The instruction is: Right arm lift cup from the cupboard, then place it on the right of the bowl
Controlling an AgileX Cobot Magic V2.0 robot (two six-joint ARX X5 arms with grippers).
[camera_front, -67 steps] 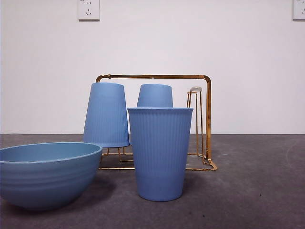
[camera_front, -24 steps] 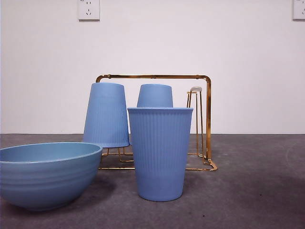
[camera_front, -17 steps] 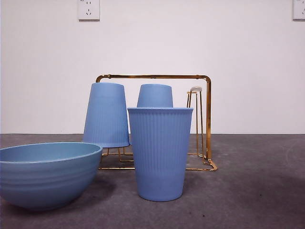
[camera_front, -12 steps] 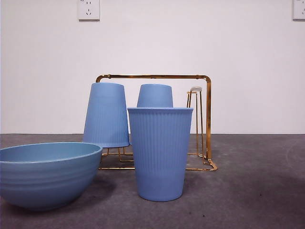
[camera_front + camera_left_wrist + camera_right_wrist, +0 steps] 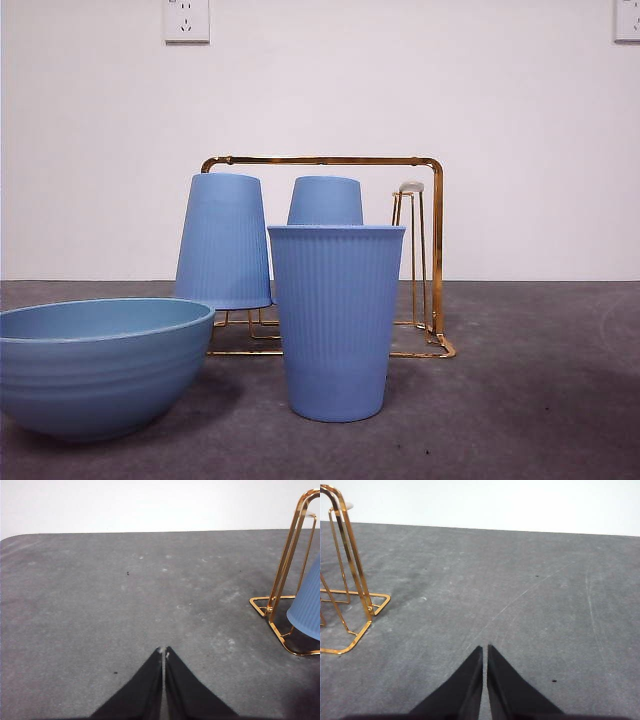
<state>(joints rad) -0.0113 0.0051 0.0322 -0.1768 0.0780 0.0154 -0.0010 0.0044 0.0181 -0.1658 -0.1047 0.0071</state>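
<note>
A ribbed periwinkle-blue cup [image 5: 336, 320] stands upright on the grey table, just right of the wide blue-teal bowl [image 5: 95, 362]. Behind them stands the gold wire cupboard [image 5: 432, 262], with two more blue cups upside down on its pegs, one at the left [image 5: 223, 240] and one in the middle [image 5: 325, 201]. Its right peg [image 5: 410, 190] is bare. My left gripper [image 5: 164, 652] is shut and empty over bare table, with the rack's end [image 5: 285, 580] and a cup's rim [image 5: 307, 610] off to one side. My right gripper [image 5: 484, 650] is shut and empty, with the rack [image 5: 350, 575] to one side.
Grey table [image 5: 530, 400] runs back to a white wall with two sockets, one high at the left [image 5: 186, 20] and one at the right edge [image 5: 627, 20]. No arm shows in the front view.
</note>
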